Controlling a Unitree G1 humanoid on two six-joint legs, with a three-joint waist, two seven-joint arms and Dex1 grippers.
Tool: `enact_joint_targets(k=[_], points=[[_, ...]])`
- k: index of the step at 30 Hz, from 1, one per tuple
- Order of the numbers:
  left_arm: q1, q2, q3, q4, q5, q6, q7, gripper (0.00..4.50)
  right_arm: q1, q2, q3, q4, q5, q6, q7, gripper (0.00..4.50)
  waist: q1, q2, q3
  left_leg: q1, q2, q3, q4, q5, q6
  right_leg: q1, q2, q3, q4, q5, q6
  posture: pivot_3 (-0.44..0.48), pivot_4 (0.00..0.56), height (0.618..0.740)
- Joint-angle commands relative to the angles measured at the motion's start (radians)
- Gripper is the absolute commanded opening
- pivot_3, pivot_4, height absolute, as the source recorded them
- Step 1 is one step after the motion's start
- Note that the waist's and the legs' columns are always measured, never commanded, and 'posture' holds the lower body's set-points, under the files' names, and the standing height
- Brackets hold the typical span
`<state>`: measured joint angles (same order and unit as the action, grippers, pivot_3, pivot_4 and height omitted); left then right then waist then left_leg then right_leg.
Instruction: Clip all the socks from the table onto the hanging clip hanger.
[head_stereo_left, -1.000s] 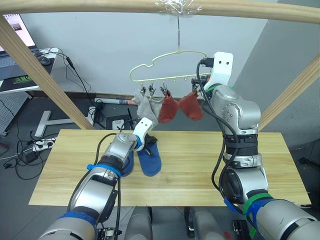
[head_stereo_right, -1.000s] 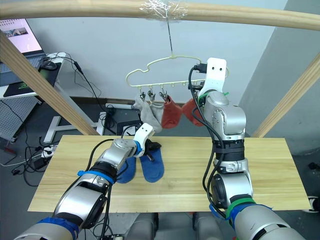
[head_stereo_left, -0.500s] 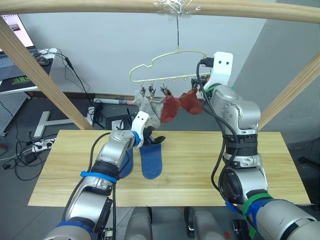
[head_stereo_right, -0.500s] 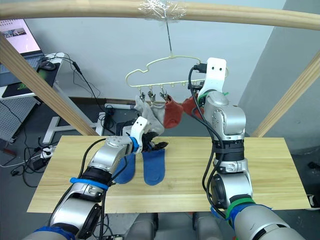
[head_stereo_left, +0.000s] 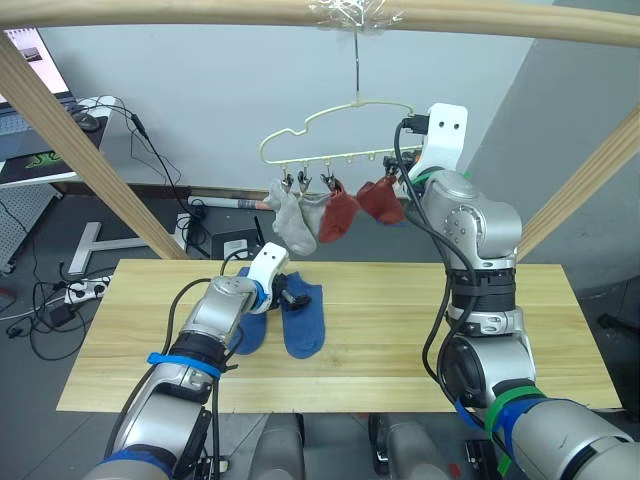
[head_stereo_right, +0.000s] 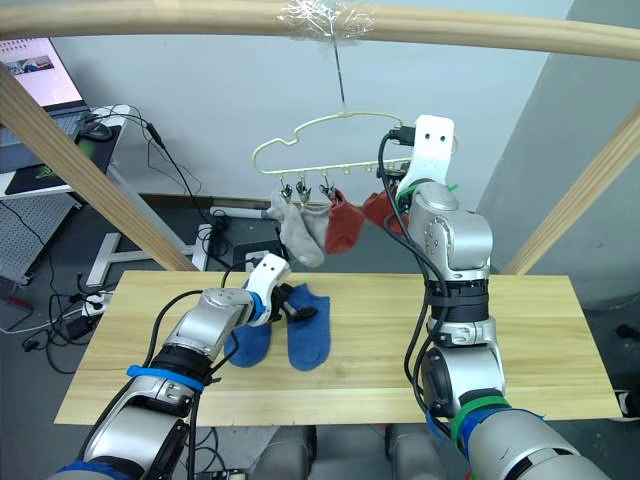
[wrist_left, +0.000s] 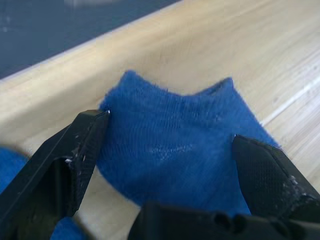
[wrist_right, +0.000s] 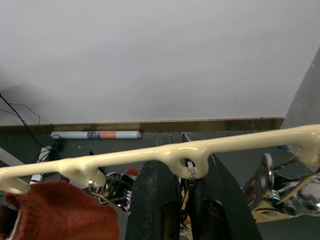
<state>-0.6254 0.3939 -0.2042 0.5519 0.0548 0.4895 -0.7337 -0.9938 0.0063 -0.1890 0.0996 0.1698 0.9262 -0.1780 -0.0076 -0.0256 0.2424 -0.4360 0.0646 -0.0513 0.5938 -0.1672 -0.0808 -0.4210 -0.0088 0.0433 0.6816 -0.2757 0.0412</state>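
Two blue socks are seen flat on the tabletop (head_stereo_left: 420, 330), with four socks already clipped to the clip hanger (head_stereo_left: 335, 135) above.

The left claw (wrist_left: 165, 145) is spread wide over the cuff of one blue sock (head_stereo_left: 302, 318); the other blue sock (head_stereo_left: 247, 328) lies just at its 9 o'clock. The right claw (wrist_right: 182, 182) is held narrow around a clip on the hanger bar, at 3 o'clock from a rust-red sock (wrist_right: 55, 210). Grey socks (head_stereo_left: 292, 220) hang at the bar's 9 o'clock end.

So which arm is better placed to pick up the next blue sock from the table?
Left. The left gripper is open with its fingers either side of a blue sock on the table, while the right gripper is up at the clip hanger.
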Motion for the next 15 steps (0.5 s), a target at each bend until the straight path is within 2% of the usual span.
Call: enact_joint_targets(k=[1, 6, 9, 15], points=[[-0.004, -0.004, -0.050, 0.063, 0.037, -0.004, -0.018, 4.47, -0.005, -0.007, -0.005, -0.057, 0.002, -0.008, -0.004, 0.00, 0.000, 0.000, 0.000, 0.000, 0.000, 0.000, 0.000, 0.000, 0.000, 0.000, 0.000, 0.000, 0.000, 0.000, 0.000, 0.061, 0.224, 0.740], [-0.023, -0.021, -0.071, 0.121, 0.061, -0.042, -0.019, 4.47, -0.004, -0.008, -0.006, -0.061, 0.003, -0.002, -0.003, 0.00, 0.000, 0.003, -0.002, 0.001, 0.000, 0.000, 0.000, 0.000, 0.000, 0.001, 0.000, 0.000, 0.001, 0.000, 0.000, 0.058, 0.225, 0.740], [-0.031, -0.028, -0.069, 0.142, 0.065, -0.058, -0.020, 3.86, -0.003, -0.008, -0.007, -0.063, 0.003, 0.001, -0.004, 0.00, 0.000, 0.004, -0.002, 0.002, 0.000, 0.000, 0.000, 0.000, 0.000, 0.001, 0.000, 0.000, 0.001, 0.000, 0.000, 0.058, 0.225, 0.740], [-0.033, -0.033, -0.070, 0.157, 0.068, -0.072, -0.040, 2.09, -0.001, -0.005, -0.007, -0.066, 0.002, 0.006, -0.006, 0.00, 0.000, 0.004, -0.002, 0.002, 0.000, 0.000, 0.000, 0.000, 0.000, 0.001, 0.000, 0.001, 0.000, 0.000, 0.000, 0.058, 0.225, 0.740]])
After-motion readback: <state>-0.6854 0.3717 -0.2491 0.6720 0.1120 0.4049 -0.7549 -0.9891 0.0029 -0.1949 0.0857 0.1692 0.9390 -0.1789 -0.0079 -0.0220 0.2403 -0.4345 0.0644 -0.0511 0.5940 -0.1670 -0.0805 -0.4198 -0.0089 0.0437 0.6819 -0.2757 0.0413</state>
